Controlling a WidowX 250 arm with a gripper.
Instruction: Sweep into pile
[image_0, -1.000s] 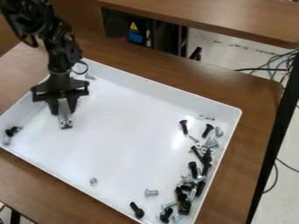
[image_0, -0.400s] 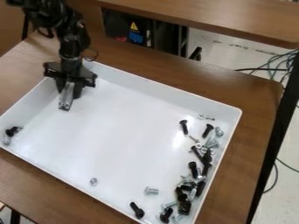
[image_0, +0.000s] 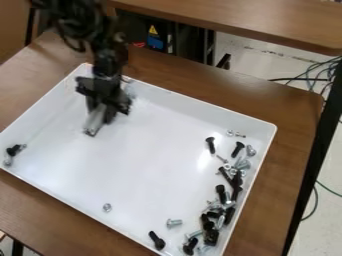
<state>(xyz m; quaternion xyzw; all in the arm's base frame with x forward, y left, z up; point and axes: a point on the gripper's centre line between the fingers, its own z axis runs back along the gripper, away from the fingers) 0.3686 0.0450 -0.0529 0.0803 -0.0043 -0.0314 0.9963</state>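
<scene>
The gripper (image_0: 101, 113) hangs over the upper left part of the white tray (image_0: 143, 165), shut on a grey metal piece (image_0: 94, 123) that sticks out below it. Along the tray's right side lies a loose heap of black and silver screws (image_0: 235, 181), continuing to the lower right corner. A black screw (image_0: 157, 240) and a silver screw (image_0: 174, 222) lie left of that heap. Apart from these, a small nut (image_0: 107, 207) is near the front wall. At the left corner rest a black screw (image_0: 13, 150) and a silver one (image_0: 8, 161).
The tray's raised walls surround the work area on a brown wooden table (image_0: 294, 117). Behind it stands another wooden surface (image_0: 247, 17), with a dark cabinet (image_0: 180, 42) below. Cables (image_0: 320, 72) hang at the right.
The gripper moved up and right, then further right and slightly down, turning a little, with the grey metal piece still held. The screws on the right look much the same.
</scene>
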